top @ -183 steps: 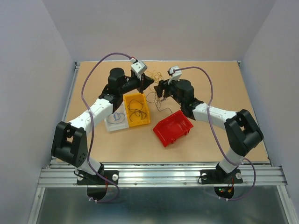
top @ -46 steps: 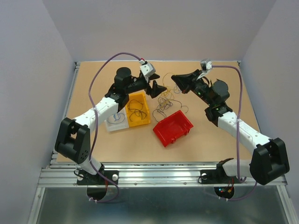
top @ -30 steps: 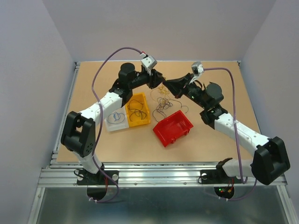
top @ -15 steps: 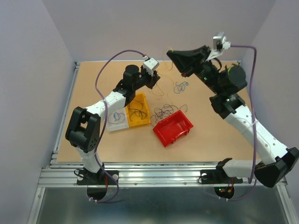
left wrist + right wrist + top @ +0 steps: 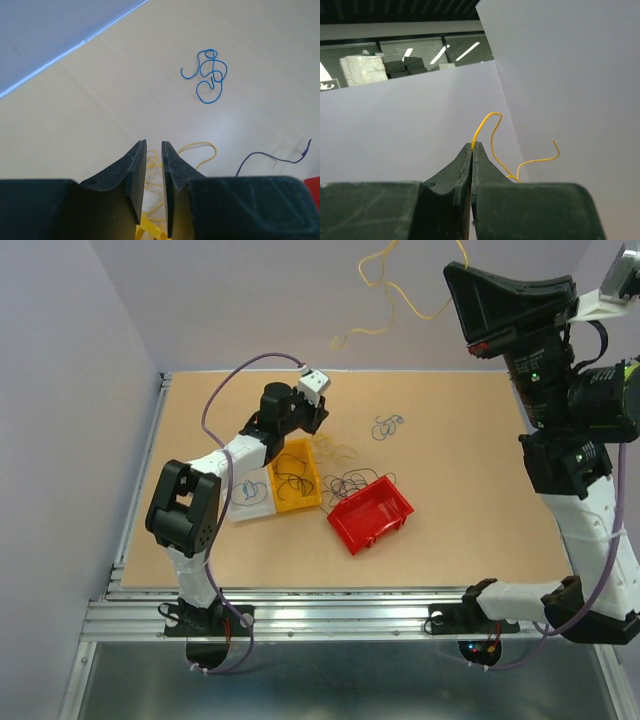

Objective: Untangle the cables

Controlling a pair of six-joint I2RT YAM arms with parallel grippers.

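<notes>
Okay, right gripper point(image 5: 472, 146) is up high, jaws pinched shut on a yellow cable point(image 5: 480, 125) that dangles free in the air. Left gripper point(image 5: 153, 145) sits low at the far corner of the yellow bin point(image 5: 297, 504), jaws a narrow slit apart, nothing clamped that I can see. Yellow strands point(image 5: 202, 149) lie on the table point(image 5: 450, 520) under it. Blue cable point(image 5: 209, 77) lies alone farther out. Black tangle point(image 5: 350, 480) sits against the red bin point(image 5: 362, 535). More black wire point(image 5: 292, 468) is in the yellow bin.
</notes>
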